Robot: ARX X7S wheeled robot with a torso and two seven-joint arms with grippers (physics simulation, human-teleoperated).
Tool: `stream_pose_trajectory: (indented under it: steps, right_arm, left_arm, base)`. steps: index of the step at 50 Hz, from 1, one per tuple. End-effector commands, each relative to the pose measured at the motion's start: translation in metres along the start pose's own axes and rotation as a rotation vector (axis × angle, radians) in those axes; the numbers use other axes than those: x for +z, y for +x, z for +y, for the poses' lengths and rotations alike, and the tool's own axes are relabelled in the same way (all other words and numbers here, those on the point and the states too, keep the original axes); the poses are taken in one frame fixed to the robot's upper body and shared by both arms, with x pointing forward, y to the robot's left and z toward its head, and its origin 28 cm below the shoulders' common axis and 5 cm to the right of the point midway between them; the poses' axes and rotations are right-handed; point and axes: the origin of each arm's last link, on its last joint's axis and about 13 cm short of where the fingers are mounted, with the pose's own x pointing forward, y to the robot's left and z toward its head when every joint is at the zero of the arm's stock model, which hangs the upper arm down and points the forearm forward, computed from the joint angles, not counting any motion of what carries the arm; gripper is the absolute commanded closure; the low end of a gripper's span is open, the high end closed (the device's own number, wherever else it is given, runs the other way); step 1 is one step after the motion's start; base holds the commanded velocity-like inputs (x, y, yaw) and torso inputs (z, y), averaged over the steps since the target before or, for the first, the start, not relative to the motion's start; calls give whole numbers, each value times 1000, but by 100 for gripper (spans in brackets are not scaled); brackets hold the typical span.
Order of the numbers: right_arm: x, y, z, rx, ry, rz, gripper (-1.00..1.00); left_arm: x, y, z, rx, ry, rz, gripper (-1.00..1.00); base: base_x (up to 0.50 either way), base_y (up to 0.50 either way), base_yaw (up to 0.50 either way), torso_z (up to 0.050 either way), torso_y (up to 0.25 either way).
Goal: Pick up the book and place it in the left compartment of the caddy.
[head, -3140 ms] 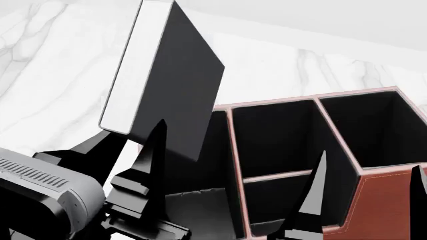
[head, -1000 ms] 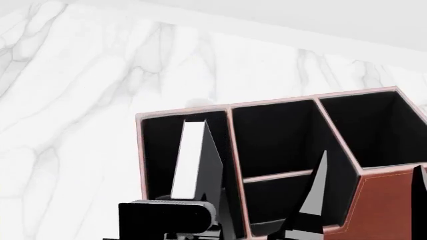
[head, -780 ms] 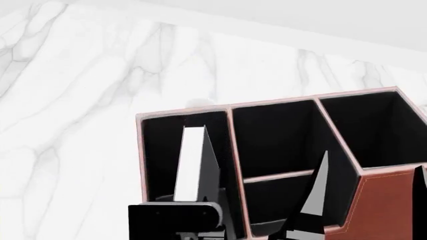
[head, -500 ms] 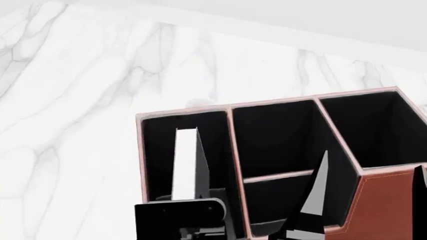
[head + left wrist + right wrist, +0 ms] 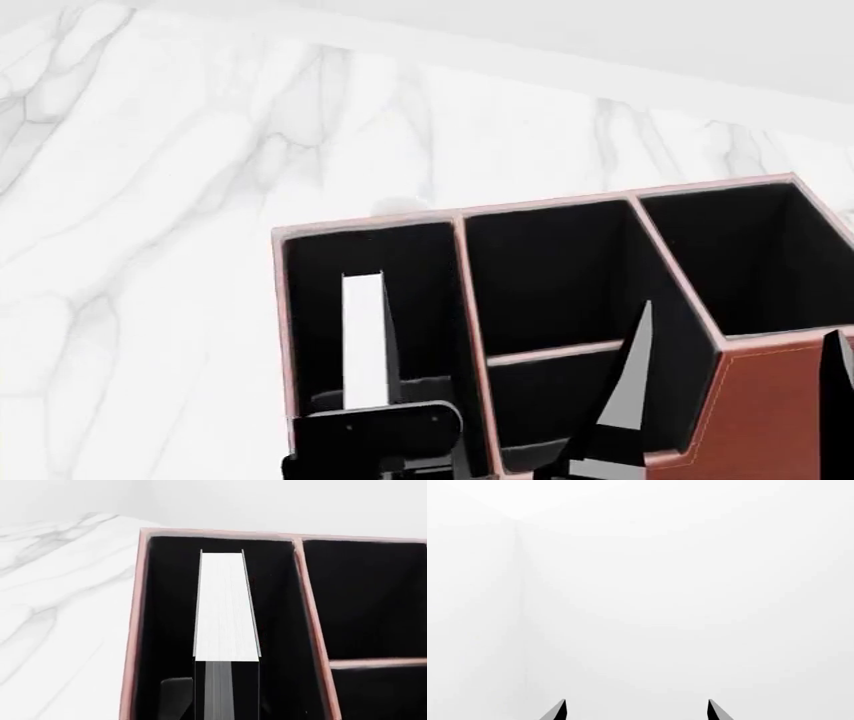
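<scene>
The black book stands on edge inside the caddy's left compartment, its white page edges facing up. In the left wrist view the page edges run straight out from between my left gripper's jaws, with black lining on both sides. My left gripper's body sits at the compartment's near end, shut on the book; its fingers are mostly lost against the black lining. My right gripper is open and empty over the reddish-brown caddy, its fingertips wide apart.
The caddy's pale pink rim and dividers separate the left compartment from two smaller middle sections and a right section. White marble tabletop spreads left and behind. The right wrist view faces blank white.
The book went from held high left of the caddy to inside the left compartment. Over the last second it sank lower and straightened upright, and the left gripper dropped with it.
</scene>
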Motion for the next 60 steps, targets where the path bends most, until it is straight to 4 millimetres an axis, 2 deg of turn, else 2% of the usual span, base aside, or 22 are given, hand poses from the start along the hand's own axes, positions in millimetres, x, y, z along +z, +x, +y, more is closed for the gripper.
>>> stream_pose_trajectory:
  steps: [1,26,60]
  right_arm:
    - [-2,5,-3,-7,1,-17,-100]
    - [-1,5,-3,-10,4,-20,-100]
    - [-2,5,-3,-5,3,-17,-100]
  left_arm:
    - [2,14,-10,17,-20,-60,100]
    - [-17,26,-9,46,20,-15,100]
    - [-23,28,-7,38,31,0,100]
  base:
    - [0,0,0,0,0]
    - [0,0,0,0,1]
    - [0,0,0,0,1]
